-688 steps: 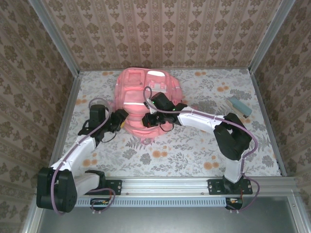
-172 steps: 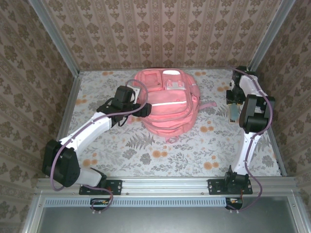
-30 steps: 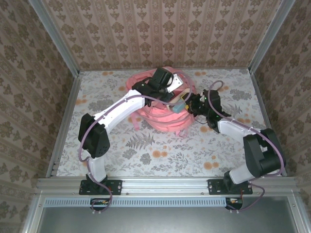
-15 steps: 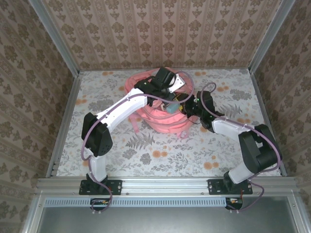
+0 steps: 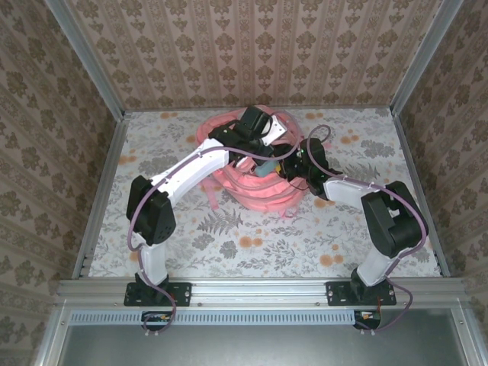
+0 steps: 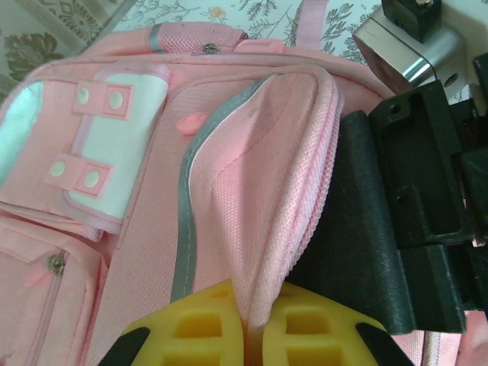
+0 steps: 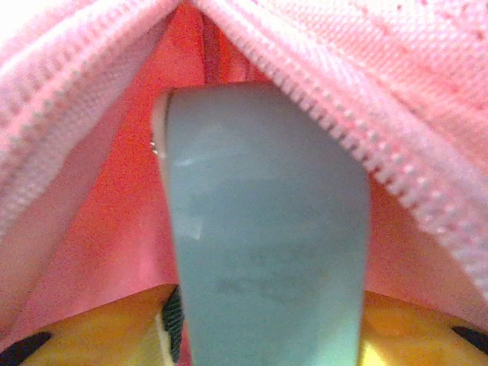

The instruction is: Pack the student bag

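The pink student bag (image 5: 255, 191) lies at the back middle of the table, its main zip gaping. My left gripper (image 5: 258, 152) is shut on the zip edge of the bag's flap (image 6: 252, 229) and holds it lifted; in the left wrist view the fabric is pinched at the left gripper (image 6: 248, 335). My right gripper (image 5: 284, 164) reaches in from the right, deep in the opening. A grey-blue box (image 7: 263, 221) lies lengthways between its yellow fingers (image 7: 91, 324), with zip teeth on both sides. A dark sliver shows between the left finger and the box. The right gripper (image 7: 263, 324) stands open.
The right arm's black wrist (image 6: 396, 206) sits close against the lifted flap. A loose pink strap (image 5: 210, 192) trails off the bag's left side. Patterned walls close in the floral table (image 5: 343, 236) on three sides.
The right gripper has pushed the grey-blue box leftward, further into the bag's opening, and its jaws have widened. The left gripper keeps the flap lifted.
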Motion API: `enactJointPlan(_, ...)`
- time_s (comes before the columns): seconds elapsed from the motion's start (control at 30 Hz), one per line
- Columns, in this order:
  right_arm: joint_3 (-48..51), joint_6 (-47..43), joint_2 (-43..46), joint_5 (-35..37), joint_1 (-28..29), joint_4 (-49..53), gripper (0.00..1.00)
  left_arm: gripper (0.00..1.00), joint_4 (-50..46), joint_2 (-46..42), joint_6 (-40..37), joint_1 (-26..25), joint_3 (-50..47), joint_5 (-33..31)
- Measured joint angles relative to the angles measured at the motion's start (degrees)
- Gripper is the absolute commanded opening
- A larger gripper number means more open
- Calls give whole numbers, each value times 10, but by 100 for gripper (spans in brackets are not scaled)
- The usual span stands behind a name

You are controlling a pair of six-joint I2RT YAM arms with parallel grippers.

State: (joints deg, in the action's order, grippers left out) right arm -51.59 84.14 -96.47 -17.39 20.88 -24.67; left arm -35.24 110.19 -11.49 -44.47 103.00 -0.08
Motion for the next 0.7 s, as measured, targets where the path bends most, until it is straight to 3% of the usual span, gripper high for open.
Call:
enactJointPlan(0.3, -2, -25, 72, -2, -7, 111, 56, 0, 1, 0, 28, 26, -3, 65)
enactJointPlan(0.7, -1, -35, 46, -17, -8, 106, 29, 0, 10, 0, 37, 34, -19, 106)
